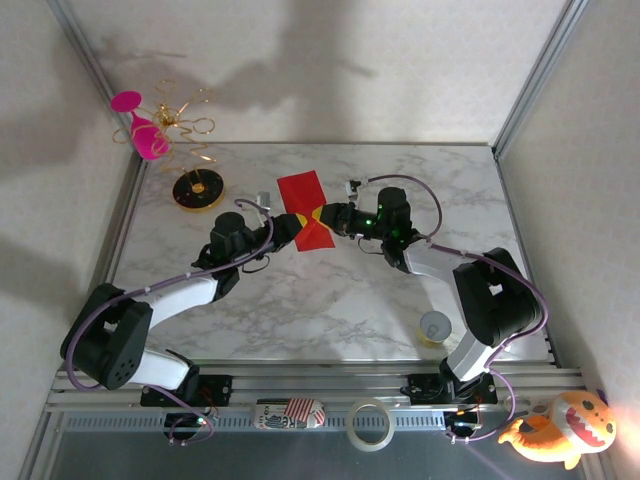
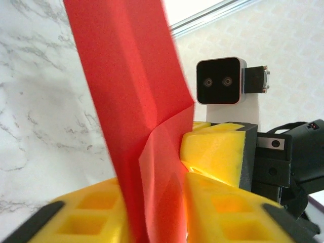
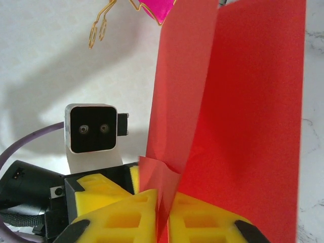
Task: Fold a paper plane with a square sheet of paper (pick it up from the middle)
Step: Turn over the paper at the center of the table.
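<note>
Now the left gripper (image 2: 154, 202) and the right gripper (image 3: 163, 207) meet nose to nose over the middle of the worktop (image 1: 350, 300), each clenched on the middle of the creased red sheet of paper (image 1: 302, 192), whose ends stretch away towards the far and near edges.

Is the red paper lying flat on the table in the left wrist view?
No, the red paper stands up, creased, between the yellow fingers of the left gripper.

light: bright, diffuse | shadows: soft, broad | wrist foregrounds: blurred
</note>
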